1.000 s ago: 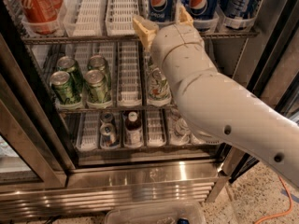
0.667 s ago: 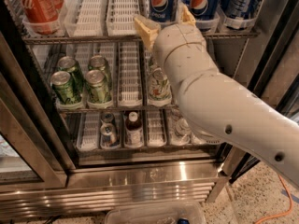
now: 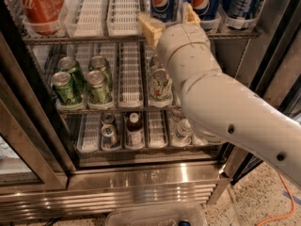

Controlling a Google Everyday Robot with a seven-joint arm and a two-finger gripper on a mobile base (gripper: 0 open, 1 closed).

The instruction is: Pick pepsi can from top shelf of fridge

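Observation:
The fridge (image 3: 141,185) stands open in front of me. On its top shelf (image 3: 94,37), in white slotted lanes, stand dark blue pepsi cans: one (image 3: 163,1) at centre, another (image 3: 207,3) to its right. My gripper (image 3: 170,20) is at the front edge of the top shelf, just below and in front of the centre pepsi can. Its yellowish fingers (image 3: 150,28) are spread open, one on each side of that can's lane, holding nothing. My arm hides the can's base.
Red cola cans (image 3: 37,6) stand at the top left. Green cans (image 3: 68,86) and a pale can (image 3: 161,84) are on the middle shelf, small bottles and cans (image 3: 134,128) on the bottom shelf. Dark door frames (image 3: 28,121) flank the opening. A clear plastic bin (image 3: 155,215) lies on the floor.
My gripper has moved slightly to the right, closer to the centre pepsi can. The cans have not moved.

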